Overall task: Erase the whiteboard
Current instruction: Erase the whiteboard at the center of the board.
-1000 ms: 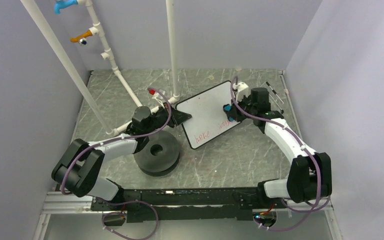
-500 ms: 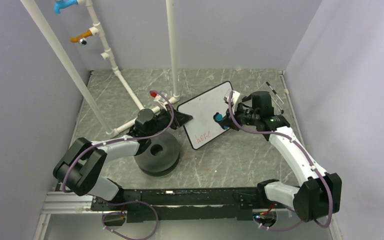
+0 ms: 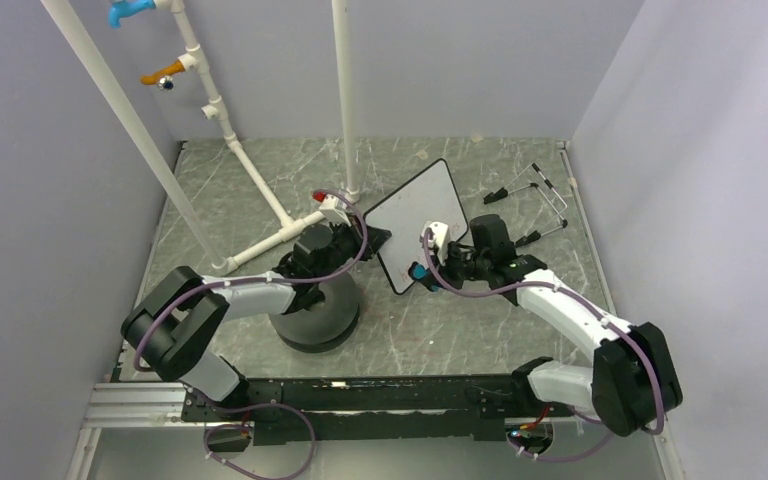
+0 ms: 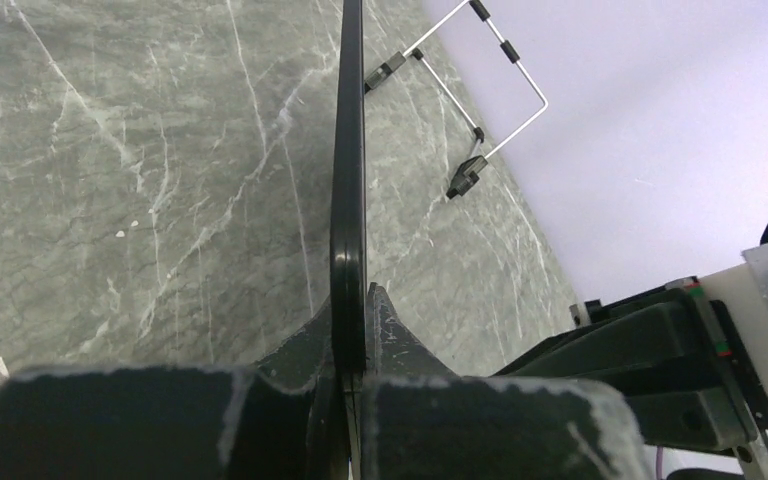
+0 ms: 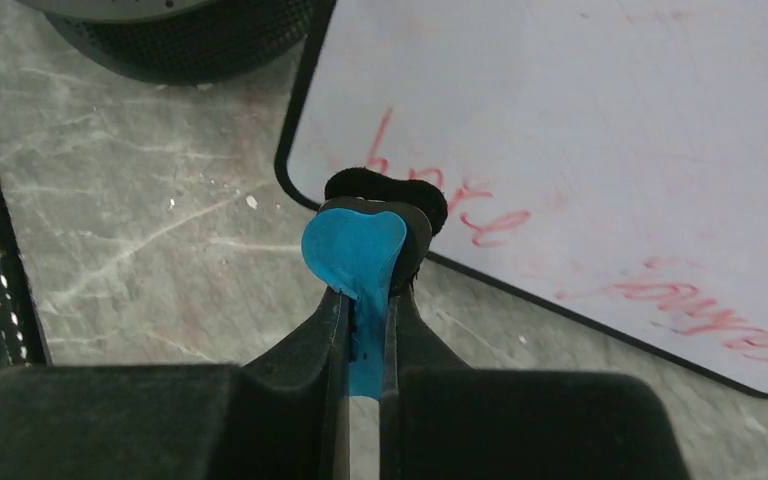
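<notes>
The whiteboard point(image 3: 410, 215) is lifted and tilted over the table, its left edge pinched by my left gripper point(image 3: 378, 238). In the left wrist view the whiteboard point(image 4: 348, 150) appears edge-on, a thin black strip running up from the shut left gripper point(image 4: 352, 335). My right gripper point(image 3: 426, 268) is shut on the small blue-and-black eraser point(image 3: 417, 271), which presses on the board's lower corner. Seen from the right wrist, the eraser point(image 5: 355, 245) sticks out of the right gripper point(image 5: 365, 300) against the whiteboard point(image 5: 580, 110). Red handwriting point(image 5: 690, 300) runs along the board's bottom edge.
A black disc point(image 3: 312, 312) sits under the left forearm; its rim point(image 5: 180, 30) also shows near the board's corner. A wire stand point(image 3: 535, 195) lies at the back right, also visible point(image 4: 480, 90) beyond the board. White pipes point(image 3: 260, 190) cross the back left.
The right gripper has dragged the eraser down and left across the board to its lower corner. The left arm has kept the board in about the same place and turned it a little.
</notes>
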